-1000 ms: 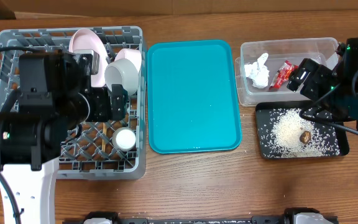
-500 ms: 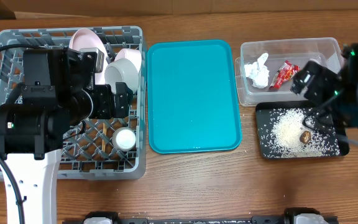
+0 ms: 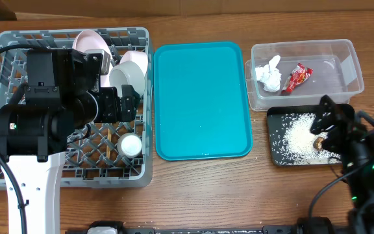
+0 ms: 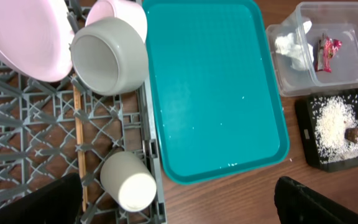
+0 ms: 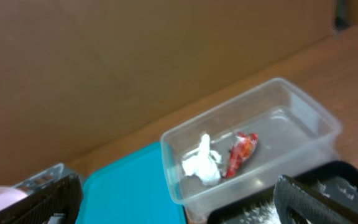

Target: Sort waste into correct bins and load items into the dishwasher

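Teal tray [image 3: 203, 97] lies open at ctr of tabletop [image 3: 206, 195], rack [image 3: 141, 172] tight on its L edge, tub [image 3: 343, 71] and black tray [image 3: 278, 153] just off its R. In rack: pink plate [image 3: 88, 44] on edge, pale bowl [image 3: 127, 78] tipped, white cup [image 3: 131, 145] on its side, chopsticks [image 4: 79, 143] on grid. Red wrapper [image 3: 296, 77] and tissue [image 3: 269, 75] in tub; rice [image 3: 300, 136] and brown lump [image 3: 318, 141] on black tray. L claw [image 3: 125, 104], fingers wide apart, hangs beside bowl; R claw [image 3: 333, 127], also apart, beside lump.

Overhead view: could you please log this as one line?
left gripper open; right gripper open; wrapper, tissue in tub; rice in black tray; cup in rack
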Robot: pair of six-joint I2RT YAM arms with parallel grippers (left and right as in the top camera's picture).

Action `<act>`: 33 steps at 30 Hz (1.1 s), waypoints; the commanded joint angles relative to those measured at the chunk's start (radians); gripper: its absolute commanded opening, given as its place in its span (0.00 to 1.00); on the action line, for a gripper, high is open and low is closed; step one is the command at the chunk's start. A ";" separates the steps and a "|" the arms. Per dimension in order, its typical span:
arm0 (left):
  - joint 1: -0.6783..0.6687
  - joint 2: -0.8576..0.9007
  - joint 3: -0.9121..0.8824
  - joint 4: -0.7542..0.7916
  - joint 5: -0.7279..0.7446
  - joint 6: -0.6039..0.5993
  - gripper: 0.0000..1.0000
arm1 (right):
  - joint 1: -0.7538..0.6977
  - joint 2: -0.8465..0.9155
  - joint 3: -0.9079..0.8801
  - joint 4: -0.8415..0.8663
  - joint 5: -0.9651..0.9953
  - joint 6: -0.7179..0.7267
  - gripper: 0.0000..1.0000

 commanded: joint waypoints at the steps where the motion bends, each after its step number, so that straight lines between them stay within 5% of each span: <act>1: 0.002 0.003 0.005 0.001 0.014 -0.014 1.00 | -0.001 -0.110 -0.197 0.148 -0.074 -0.013 1.00; 12: 0.002 0.003 0.005 0.001 0.014 -0.014 1.00 | 0.045 -0.418 -0.740 0.597 -0.064 0.045 1.00; 33: 0.002 0.003 0.005 0.001 0.014 -0.014 1.00 | 0.053 -0.565 -0.883 0.562 -0.013 0.040 1.00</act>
